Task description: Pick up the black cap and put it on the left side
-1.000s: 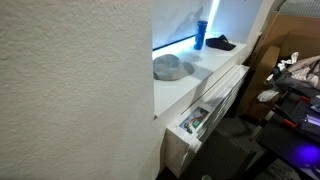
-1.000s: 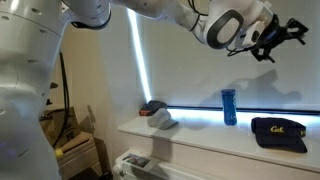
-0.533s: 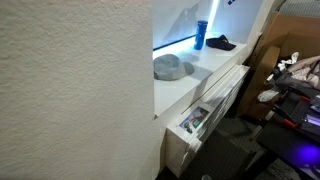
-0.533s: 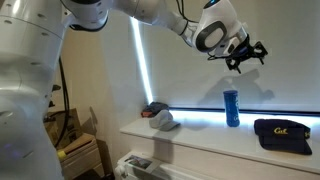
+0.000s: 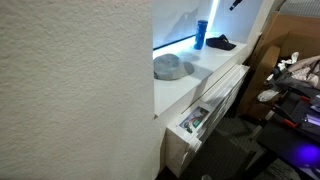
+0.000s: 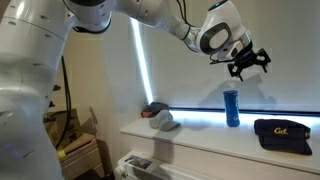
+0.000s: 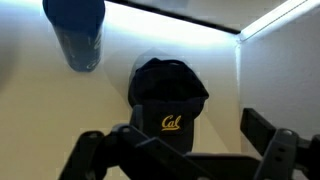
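Observation:
The black cap (image 6: 278,132) with yellow "Cal" lettering lies on the white shelf (image 6: 200,140) at its right end. It also shows in an exterior view (image 5: 221,43) and in the wrist view (image 7: 167,95), brim toward the camera. My gripper (image 6: 246,63) hangs in the air well above the shelf, over the cap and right of the blue bottle (image 6: 231,107). In the wrist view the gripper (image 7: 185,140) is open and empty, its fingers (image 7: 270,140) spread wide at the lower edge.
A grey cap (image 6: 160,117) lies at the shelf's left end, also seen in an exterior view (image 5: 172,67). The blue bottle (image 7: 74,30) stands between the caps. A lit strip runs along the back wall. Boxes and clutter (image 5: 295,80) stand beside the shelf.
My gripper has come down and to the left from the upper right, then shifted slightly right again. The caps and the bottle have not moved.

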